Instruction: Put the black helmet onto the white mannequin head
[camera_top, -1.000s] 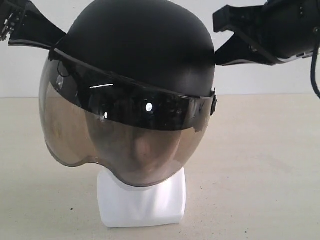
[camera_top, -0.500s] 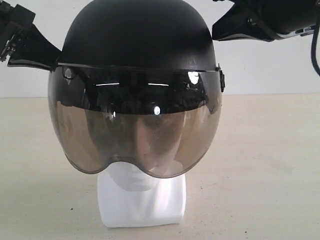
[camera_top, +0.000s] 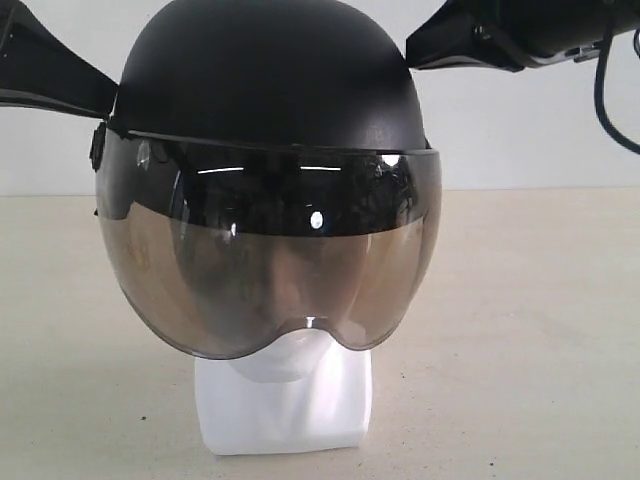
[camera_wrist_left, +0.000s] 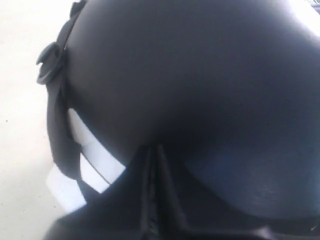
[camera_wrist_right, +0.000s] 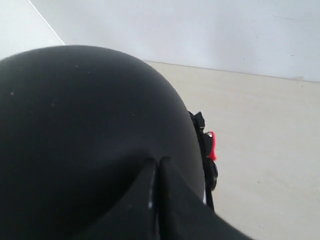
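Shift: black helmet now level, squared frontward, over white mannequin head, centre frame | left gripper, right gripper: both closed, gripping nothing, tips against helmet sides | nearly seated

Exterior camera: low, about level with the glossy white mannequin head and close to it. It faces head-on the mirrored visor of the matte black round helmet, with the beige tabletop running back to a pale wall. Both wrist cameras sit almost against the helmet's shell, the part all three views share.
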